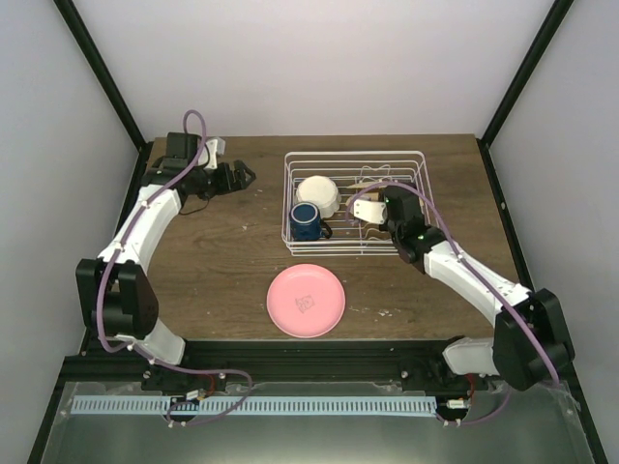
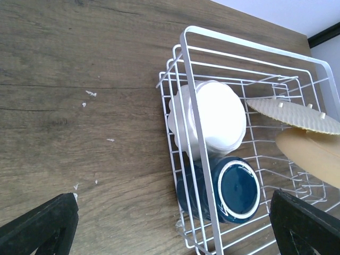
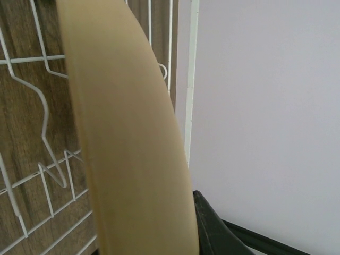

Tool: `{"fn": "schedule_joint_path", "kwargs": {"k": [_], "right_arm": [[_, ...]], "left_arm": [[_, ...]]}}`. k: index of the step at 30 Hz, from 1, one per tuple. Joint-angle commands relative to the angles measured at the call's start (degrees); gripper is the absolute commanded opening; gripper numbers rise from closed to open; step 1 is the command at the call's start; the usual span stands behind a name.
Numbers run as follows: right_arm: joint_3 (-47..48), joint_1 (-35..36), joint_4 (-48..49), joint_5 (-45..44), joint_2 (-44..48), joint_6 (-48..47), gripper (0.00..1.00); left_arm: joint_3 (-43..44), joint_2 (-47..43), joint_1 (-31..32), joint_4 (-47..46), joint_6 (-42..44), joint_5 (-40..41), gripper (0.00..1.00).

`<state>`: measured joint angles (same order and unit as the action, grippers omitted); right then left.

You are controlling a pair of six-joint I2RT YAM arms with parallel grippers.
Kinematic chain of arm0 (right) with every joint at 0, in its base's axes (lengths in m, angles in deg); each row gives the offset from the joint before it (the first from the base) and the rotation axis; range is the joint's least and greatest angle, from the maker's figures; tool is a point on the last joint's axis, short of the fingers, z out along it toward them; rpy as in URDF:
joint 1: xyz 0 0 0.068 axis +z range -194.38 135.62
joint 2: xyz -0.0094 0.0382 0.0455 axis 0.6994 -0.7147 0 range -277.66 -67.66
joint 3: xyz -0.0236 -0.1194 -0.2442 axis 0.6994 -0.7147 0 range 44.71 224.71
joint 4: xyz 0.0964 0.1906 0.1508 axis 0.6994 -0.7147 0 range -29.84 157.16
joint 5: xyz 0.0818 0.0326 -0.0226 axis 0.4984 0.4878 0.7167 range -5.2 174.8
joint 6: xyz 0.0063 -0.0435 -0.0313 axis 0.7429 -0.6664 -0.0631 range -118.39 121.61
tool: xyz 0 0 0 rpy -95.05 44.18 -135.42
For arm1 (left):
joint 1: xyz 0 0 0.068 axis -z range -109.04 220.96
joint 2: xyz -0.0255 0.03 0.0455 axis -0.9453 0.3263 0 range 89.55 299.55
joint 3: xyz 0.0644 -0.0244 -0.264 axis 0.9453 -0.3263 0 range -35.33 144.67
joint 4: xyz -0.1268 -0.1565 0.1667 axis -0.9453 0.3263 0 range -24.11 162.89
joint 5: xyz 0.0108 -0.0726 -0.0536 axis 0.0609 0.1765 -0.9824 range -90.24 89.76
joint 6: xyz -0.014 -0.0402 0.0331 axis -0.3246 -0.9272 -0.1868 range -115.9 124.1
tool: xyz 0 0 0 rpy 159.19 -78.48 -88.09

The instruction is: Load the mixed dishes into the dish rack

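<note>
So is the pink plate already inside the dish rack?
No, the pink plate lies flat on the table on the near side of the dish rack, outside its wires.

bowl (image 1: 318, 196), mug (image 1: 306, 220), orange plate (image 2: 311, 151) in rack (image 1: 416, 159), pink plate (image 1: 306, 300) outside

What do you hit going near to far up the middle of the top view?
pink plate → dark blue mug → white bowl; the last two sit inside the dish rack.
</note>
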<state>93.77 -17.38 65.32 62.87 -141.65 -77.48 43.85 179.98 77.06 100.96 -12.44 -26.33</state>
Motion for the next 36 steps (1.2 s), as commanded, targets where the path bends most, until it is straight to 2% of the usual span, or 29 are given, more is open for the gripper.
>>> {"fn": "schedule_joint_path", "kwargs": {"k": [1,7,10,15,18,20,25,32,36], "right_arm": [[-0.9,0.3,7.3,-1.0,-0.9,-1.0,0.01],[-0.8,0.3,4.1,-0.2,-1.7,1.7,0.02],[-0.1,0.3,1.1,0.0,-2.2,3.6,0.18],[0.0,0.3,0.3,-0.1,-1.4,4.8,0.32],[0.3,0.3,0.0,-0.6,-1.0,5.1,0.38],[1.3,0.3,-0.3,-0.4,-0.2,6.3,0.39],[6.7,0.4,-7.0,2.2,2.7,12.9,0.39],[20.8,0.6,-18.9,8.2,3.2,31.4,0.56],[25.2,0.6,-23.8,13.5,2.2,36.2,0.69]], "left_arm": [[2.2,1.2,-0.3,-1.6,0.1,-1.4,1.0],[2.1,1.7,-0.3,-1.3,0.2,-2.0,1.0],[1.7,1.7,-0.3,-1.2,0.2,-2.4,1.0],[1.0,1.6,-0.3,0.2,0.9,-3.8,1.0],[-1.0,0.9,-0.3,0.6,1.1,-6.1,1.0],[-2.1,0.0,0.3,1.2,1.9,-7.4,1.0],[-2.6,-1.7,6.3,8.1,8.0,-4.5,1.0],[-6.2,-2.2,15.4,14.9,11.2,1.7,1.0],[-9.6,-2.7,17.5,16.0,10.8,2.6,1.0]]}}
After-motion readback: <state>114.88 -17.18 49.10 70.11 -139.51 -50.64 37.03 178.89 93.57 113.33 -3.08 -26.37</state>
